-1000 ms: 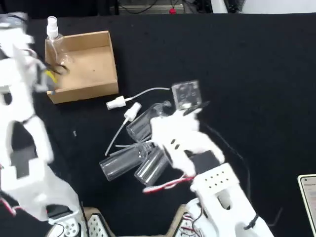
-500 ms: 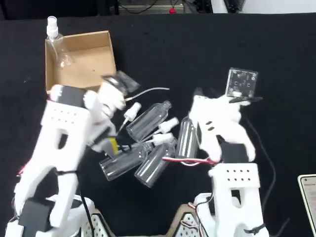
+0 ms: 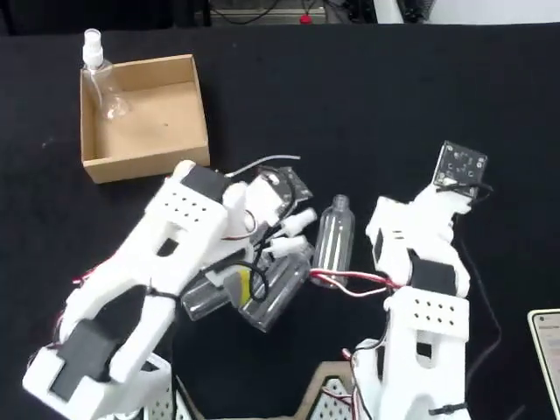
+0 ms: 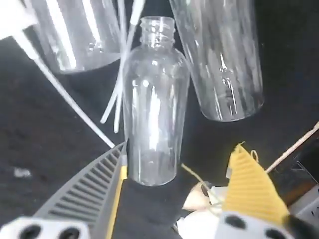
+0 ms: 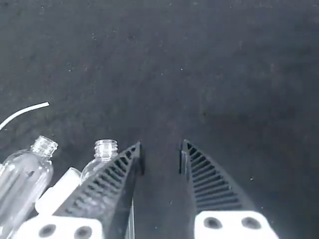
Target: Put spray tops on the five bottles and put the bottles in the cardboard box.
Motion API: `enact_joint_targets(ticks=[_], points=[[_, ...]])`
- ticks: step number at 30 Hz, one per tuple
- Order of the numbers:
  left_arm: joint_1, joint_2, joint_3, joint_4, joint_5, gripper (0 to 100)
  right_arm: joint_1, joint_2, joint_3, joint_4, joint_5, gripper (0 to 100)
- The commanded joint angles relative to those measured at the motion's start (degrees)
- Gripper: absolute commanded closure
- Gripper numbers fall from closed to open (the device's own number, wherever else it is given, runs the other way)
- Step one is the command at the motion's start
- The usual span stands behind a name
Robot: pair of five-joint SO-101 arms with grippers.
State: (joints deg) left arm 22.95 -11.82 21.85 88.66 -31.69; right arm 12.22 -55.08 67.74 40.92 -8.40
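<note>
Left gripper back from brown cardboard box, open astride clear capless plastic bottle | right gripper retreated, ajar, empty | next pick likely

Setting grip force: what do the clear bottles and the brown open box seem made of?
Clear bottles: probably thin glossy plastic, see-through with bright streaked highlights; glass not excluded. Brown open box: matte cardboard, dull tan walls with raw edges.

- A black cloth-covered counter spans the scene.
- A pale flat object lies at the counter's right edge.
- Cables and a small red item sit behind the counter's far edge.
</note>
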Motion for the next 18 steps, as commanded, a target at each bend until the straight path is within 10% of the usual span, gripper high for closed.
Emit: enact_joint_targets(ticks=[1,18], points=[[0.3,1.8,0.4,-3.3,-0.2,69,1.0,-1.1,-0.1,-2.7,0.5,88.5],[-0.1,2.8,11.5,-20.6,3.0,69,1.0,-1.1,0.0,-2.9,0.5,88.5]])
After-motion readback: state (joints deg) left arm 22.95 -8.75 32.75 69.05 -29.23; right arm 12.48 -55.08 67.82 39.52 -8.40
